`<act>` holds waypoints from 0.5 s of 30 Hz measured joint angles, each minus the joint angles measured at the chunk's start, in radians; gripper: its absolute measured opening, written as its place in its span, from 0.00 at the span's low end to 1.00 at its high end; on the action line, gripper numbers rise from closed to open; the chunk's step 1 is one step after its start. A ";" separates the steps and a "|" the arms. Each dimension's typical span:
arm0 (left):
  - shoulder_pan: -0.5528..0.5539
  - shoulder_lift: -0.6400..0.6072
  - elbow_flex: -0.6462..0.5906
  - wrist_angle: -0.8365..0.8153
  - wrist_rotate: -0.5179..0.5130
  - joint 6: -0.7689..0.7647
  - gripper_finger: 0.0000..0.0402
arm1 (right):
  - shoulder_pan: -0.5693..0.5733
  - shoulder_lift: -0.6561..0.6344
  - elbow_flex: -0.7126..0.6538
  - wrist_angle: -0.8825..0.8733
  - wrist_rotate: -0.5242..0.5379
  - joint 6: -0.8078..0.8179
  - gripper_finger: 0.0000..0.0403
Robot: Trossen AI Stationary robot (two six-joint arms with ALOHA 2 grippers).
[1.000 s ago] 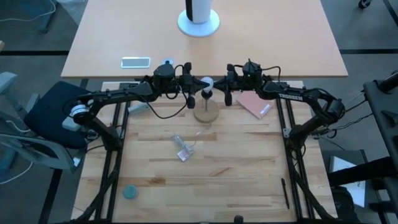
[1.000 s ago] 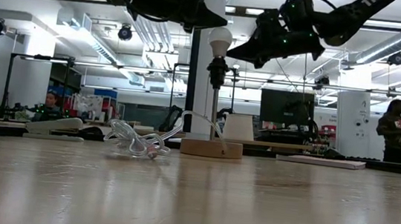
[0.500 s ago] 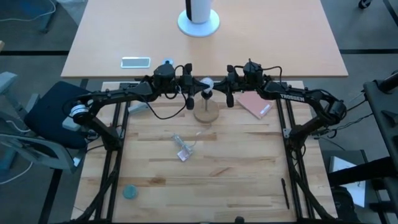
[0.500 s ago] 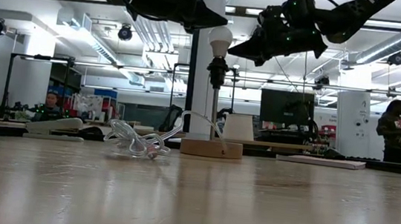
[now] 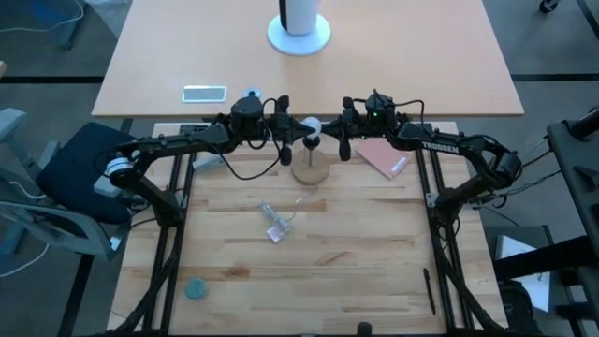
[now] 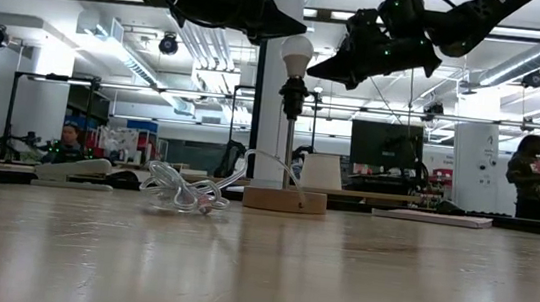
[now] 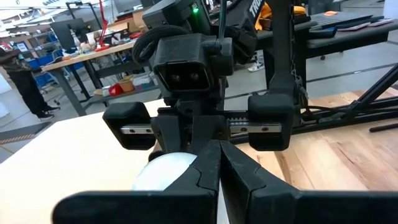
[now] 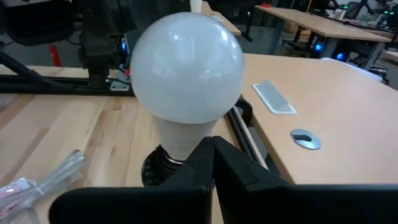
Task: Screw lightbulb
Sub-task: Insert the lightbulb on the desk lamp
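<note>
The frosted white lightbulb (image 5: 310, 124) stands upright with its pale base in the black socket (image 6: 292, 95). The socket sits on a thin post over the round wooden base (image 5: 311, 167) at the table's far middle. My left gripper (image 5: 288, 131) is shut and empty; it hovers just left of the bulb's top (image 6: 297, 43). My right gripper (image 5: 339, 133) is shut and empty, just right of the bulb, with its tips (image 6: 313, 75) near the bulb's neck. The bulb fills the right wrist view (image 8: 186, 68) and shows behind my left fingers (image 7: 165, 174).
A coiled clear power cord (image 5: 276, 223) lies near the table's middle, in front of the stand. A pink booklet (image 5: 384, 157) lies at the far right, a teal disc (image 5: 195, 288) at the near left and a dark pen (image 5: 430, 290) at the near right.
My right gripper has stayed beside the bulb. The bulb and the stand have stayed where they were.
</note>
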State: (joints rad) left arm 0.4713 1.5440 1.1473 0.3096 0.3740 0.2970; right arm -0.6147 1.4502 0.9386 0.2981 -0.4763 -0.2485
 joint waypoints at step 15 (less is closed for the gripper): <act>0.000 -0.002 0.000 0.003 0.000 -0.019 0.00 | -0.001 0.000 0.000 -0.003 0.005 0.000 0.00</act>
State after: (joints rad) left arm 0.4713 1.5421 1.1473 0.3130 0.3744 0.2783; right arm -0.6155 1.4502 0.9386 0.2951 -0.4713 -0.2481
